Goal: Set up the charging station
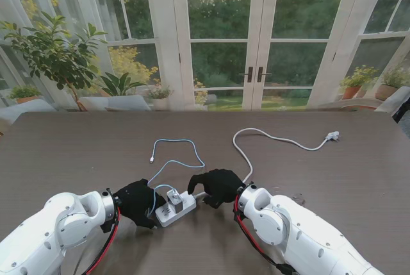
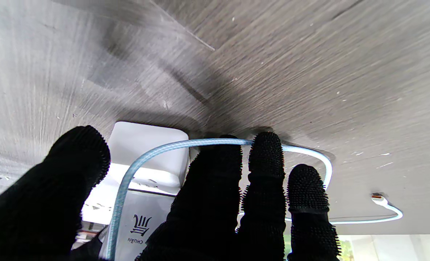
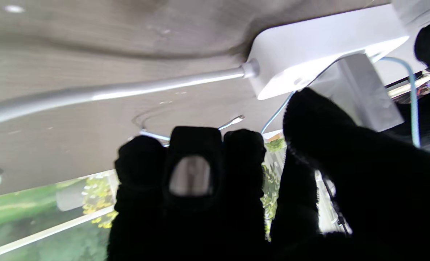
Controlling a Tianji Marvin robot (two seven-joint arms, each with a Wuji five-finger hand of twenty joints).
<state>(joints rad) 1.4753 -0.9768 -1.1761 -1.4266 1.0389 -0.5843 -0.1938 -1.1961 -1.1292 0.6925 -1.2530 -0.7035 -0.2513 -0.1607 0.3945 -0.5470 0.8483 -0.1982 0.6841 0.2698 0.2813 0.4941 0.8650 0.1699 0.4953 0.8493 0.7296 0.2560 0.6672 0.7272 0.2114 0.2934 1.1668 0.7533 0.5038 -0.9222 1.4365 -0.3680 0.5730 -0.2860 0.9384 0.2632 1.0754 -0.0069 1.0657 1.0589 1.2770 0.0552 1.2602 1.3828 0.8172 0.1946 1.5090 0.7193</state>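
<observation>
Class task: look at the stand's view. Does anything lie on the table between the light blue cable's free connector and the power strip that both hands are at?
Nothing visible does. The free connector lies on bare table farther from me than the power strip, with only the light blue cable looping beside that stretch. The left hand and right hand flank the strip.

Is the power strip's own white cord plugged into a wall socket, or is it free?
Free. The plug at the end of the white cord lies on the bare table, far from any socket.
</observation>
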